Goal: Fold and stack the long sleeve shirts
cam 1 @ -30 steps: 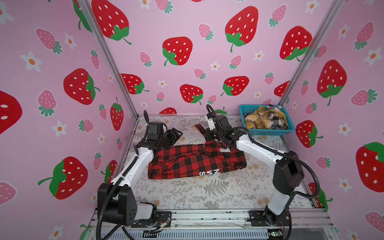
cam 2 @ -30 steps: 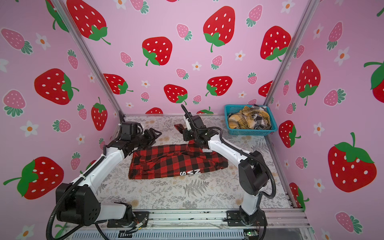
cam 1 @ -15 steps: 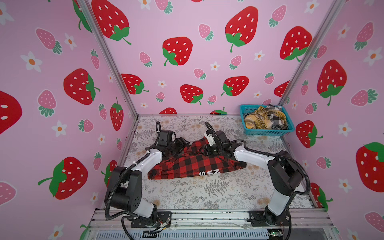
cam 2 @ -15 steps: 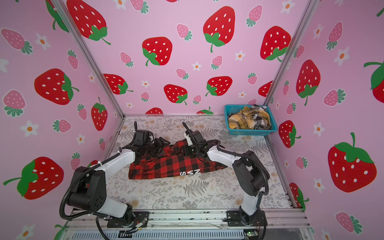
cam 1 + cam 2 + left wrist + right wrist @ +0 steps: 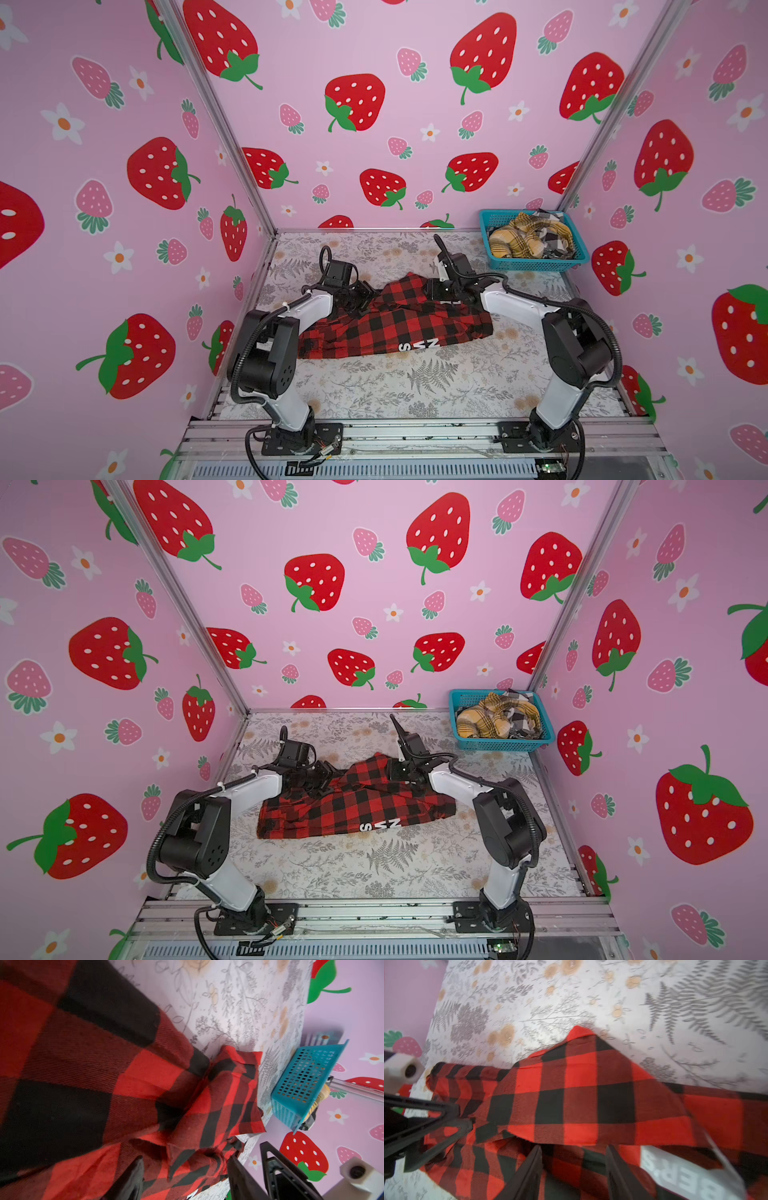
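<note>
Shirt lies beneath right end effector.

The shirt lies mid table, with the left claw on its left part and the right claw on its back. The basket of clothes sits back right.

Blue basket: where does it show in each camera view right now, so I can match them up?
Top view: blue basket in the table's back right corner.
Top view: basket in the same corner.
Left wrist: basket beyond the red-and-black shirt's bunched end.
Right wrist: not in it.
Shared landmark: the shirt, in all four.
</note>
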Robot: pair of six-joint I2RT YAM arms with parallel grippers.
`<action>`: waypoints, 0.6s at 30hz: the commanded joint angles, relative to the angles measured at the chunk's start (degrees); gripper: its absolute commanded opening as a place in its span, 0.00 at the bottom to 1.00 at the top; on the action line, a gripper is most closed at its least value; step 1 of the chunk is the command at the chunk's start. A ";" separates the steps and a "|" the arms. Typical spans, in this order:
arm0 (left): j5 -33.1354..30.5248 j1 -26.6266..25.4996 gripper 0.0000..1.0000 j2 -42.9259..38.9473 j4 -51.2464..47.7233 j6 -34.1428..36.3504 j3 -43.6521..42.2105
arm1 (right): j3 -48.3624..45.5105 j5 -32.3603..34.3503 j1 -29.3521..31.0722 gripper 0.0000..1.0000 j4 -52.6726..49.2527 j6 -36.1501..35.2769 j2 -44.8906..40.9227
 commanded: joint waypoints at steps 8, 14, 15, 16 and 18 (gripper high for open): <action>1.09 -0.28 0.49 4.23 -1.68 -2.91 6.19 | -3.08 -3.82 -6.32 0.51 -1.67 4.43 -1.46; 0.21 -0.56 0.46 7.03 -5.06 -0.95 8.90 | -3.84 -4.30 -7.02 0.50 -1.30 5.30 -0.37; -0.50 -0.55 0.48 7.49 -6.34 -0.32 9.49 | -3.93 -4.54 -7.10 0.50 -1.19 5.38 -0.41; -0.57 -0.65 0.48 7.85 -6.16 -0.08 9.53 | -4.00 -4.50 -7.20 0.50 -1.28 5.40 -0.45; -0.38 -0.70 0.39 9.07 -5.75 0.10 10.14 | -4.15 -4.40 -7.27 0.50 -1.36 5.31 -0.93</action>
